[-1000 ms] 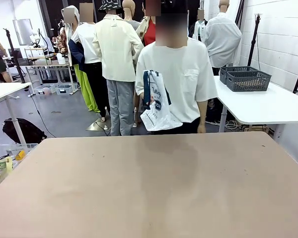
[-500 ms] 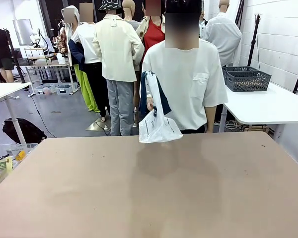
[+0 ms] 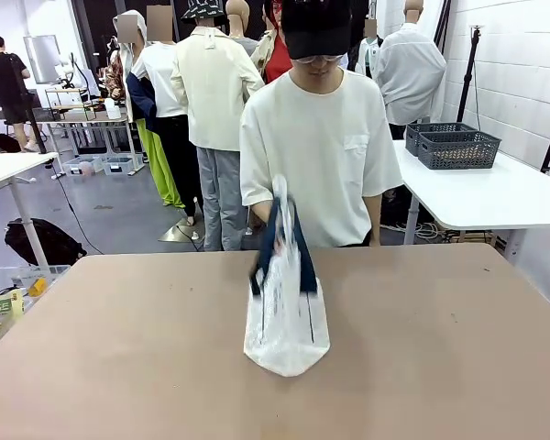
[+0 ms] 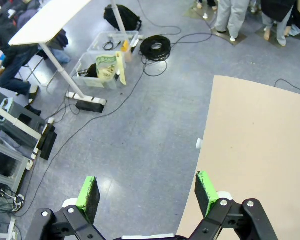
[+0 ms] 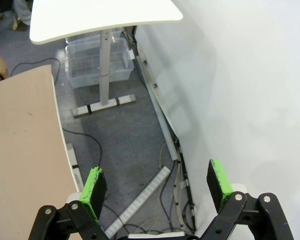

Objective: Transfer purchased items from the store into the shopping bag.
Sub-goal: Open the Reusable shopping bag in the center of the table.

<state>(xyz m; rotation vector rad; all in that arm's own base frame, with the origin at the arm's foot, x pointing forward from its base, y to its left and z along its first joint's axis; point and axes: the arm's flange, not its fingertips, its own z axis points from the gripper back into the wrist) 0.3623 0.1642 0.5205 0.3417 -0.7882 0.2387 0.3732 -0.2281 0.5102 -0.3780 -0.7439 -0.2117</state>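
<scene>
The shopping bag (image 3: 287,316), whitish crinkly plastic with navy handles (image 3: 277,240), rests on the brown table (image 3: 119,348) near its middle. The person at the far side holds it up by the handles. A dark grey lattice basket (image 3: 459,148) matching the store stands on the white side table at the back right, with a second one behind it. The purchased items are out of view. My left gripper (image 4: 146,192) is open over the floor beside the table's left edge (image 4: 260,140). My right gripper (image 5: 157,182) is open over the floor past the table's right edge (image 5: 20,130).
The white side table (image 3: 495,197) stands at the back right. Clear bins (image 4: 105,70) and coiled cables lie on the floor to the left. A white wall (image 5: 240,75) and cable runs are close on the right. Several figures stand behind the person.
The person stepped up to the far edge and lowered the bag onto the middle of the table. Both grippers stayed still and open.
</scene>
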